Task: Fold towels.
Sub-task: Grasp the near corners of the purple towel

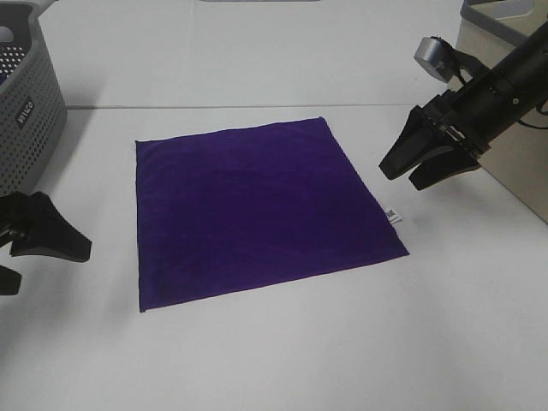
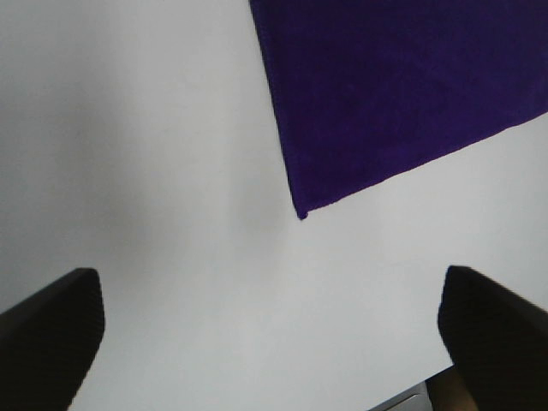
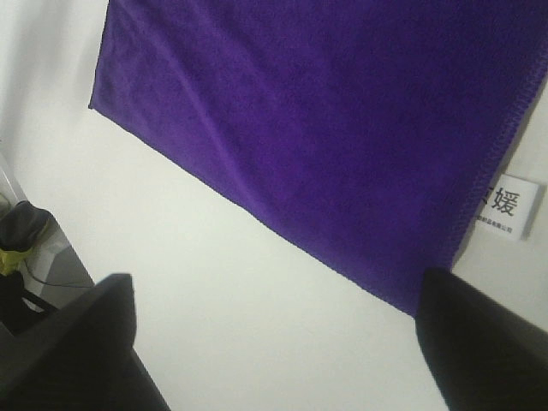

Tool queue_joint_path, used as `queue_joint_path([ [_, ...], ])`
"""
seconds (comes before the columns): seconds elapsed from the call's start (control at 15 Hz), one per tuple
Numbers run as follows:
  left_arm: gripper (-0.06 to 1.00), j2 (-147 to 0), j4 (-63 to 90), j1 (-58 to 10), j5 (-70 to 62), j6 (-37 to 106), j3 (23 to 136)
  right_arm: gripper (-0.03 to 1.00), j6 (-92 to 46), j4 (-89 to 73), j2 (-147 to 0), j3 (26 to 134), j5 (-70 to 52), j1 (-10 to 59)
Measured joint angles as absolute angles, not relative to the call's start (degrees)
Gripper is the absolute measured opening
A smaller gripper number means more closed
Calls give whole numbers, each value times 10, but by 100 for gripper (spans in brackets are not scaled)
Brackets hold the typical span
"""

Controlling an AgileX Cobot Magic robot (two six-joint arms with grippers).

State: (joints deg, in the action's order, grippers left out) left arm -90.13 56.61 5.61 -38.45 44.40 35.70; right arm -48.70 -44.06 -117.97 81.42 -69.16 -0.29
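Note:
The deep purple towel (image 1: 257,214) lies flat and spread out in the middle of the white table, with its small white tag (image 1: 392,215) on the right edge. My left gripper (image 1: 43,265) is open and empty, low at the left, apart from the towel's left edge. In the left wrist view the towel (image 2: 402,86) shows one corner ahead of the open gripper (image 2: 274,342). My right gripper (image 1: 401,177) is open and empty, above the table just right of the towel's right edge. The right wrist view shows the towel (image 3: 325,128) and the tag (image 3: 505,205) beyond the open gripper (image 3: 274,351).
A grey perforated basket (image 1: 26,111) stands at the back left. A beige container (image 1: 514,163) stands at the back right, behind my right arm. Bare white table (image 1: 342,360) runs along the front.

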Motion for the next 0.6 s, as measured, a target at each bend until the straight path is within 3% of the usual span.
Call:
queue_joint_path([
  [0.2, 99, -990, 662, 34, -387, 541, 388, 85, -474, -433, -1182, 814, -695, -3],
  [0.6, 98, -1065, 682, 10, -370, 562, 407, 82, -456, -383, -1282, 883, -669, -3],
])
